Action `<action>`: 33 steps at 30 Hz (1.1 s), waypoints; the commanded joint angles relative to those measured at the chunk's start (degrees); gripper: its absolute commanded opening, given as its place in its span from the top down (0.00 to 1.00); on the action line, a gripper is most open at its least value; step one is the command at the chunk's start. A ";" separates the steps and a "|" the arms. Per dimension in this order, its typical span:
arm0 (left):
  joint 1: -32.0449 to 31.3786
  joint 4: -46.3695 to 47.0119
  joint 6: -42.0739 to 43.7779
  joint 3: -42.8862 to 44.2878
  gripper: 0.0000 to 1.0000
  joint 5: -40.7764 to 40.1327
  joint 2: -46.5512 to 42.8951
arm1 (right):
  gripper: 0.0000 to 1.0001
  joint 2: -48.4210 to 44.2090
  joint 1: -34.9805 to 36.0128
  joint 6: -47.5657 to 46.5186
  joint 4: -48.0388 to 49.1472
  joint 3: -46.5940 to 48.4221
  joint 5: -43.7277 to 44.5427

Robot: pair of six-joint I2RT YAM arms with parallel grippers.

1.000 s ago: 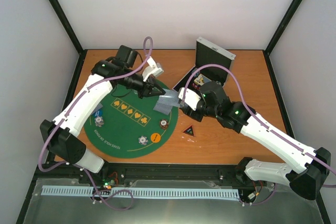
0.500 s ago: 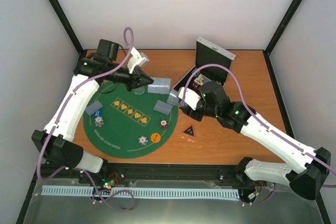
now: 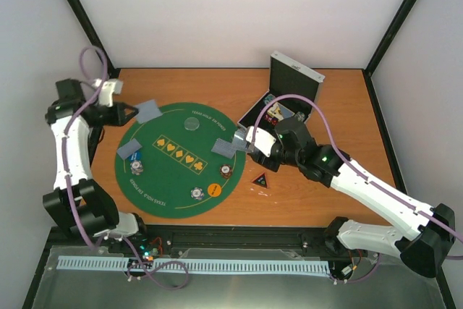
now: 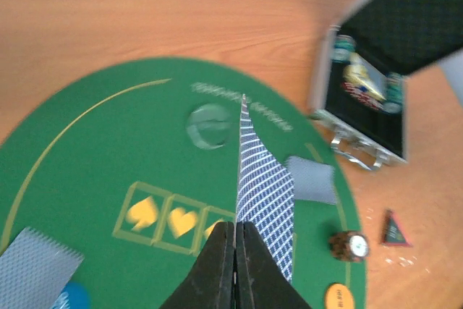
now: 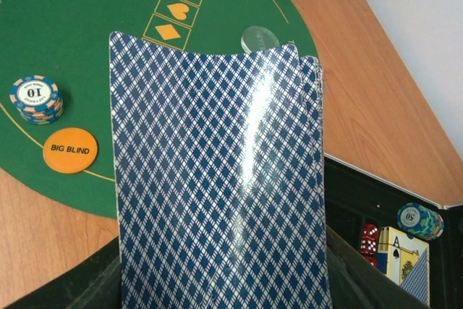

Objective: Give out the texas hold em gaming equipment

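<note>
Since the left fingers (image 4: 227,250) are pressed together on the near edge of one playing card (image 4: 264,193), the step in hand looks like dealing it to the seat at the left rim of the green mat (image 3: 170,179). To do it well, tip the card flat, bring it down until it touches the felt just inside that rim, and only then part the fingers. It should land on or right beside the card (image 3: 131,150) lying at the mat's left side, just beside the blue chip (image 3: 137,168). In the top view the held card juts from the fingertips toward the mat's centre, across its far-left rim; its height above the felt cannot be told. The right fingers (image 3: 248,140) clamp the fanned deck (image 5: 217,179) at the mat's right rim, near the silver case (image 3: 286,95), and that arm need only hold steady. The clear disc (image 3: 192,123) sits far-centre on the mat.
</note>
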 commanded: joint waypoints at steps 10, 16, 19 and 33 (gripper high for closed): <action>21.52 19.17 2.59 -16.95 0.99 -4.41 11.78 | 0.48 -4.70 -0.37 -0.68 3.49 -0.88 -2.71; 21.52 21.11 4.05 -18.99 0.99 -2.68 14.63 | 0.48 -4.32 -0.32 -0.89 3.25 -0.84 -2.56; 21.52 22.22 4.59 -20.27 0.99 -3.76 15.45 | 0.48 -4.29 -0.38 -0.94 3.20 -0.82 -2.69; 21.55 24.84 5.69 -19.52 0.99 -5.61 23.85 | 0.48 -4.48 -0.39 -1.16 2.86 -0.88 -2.79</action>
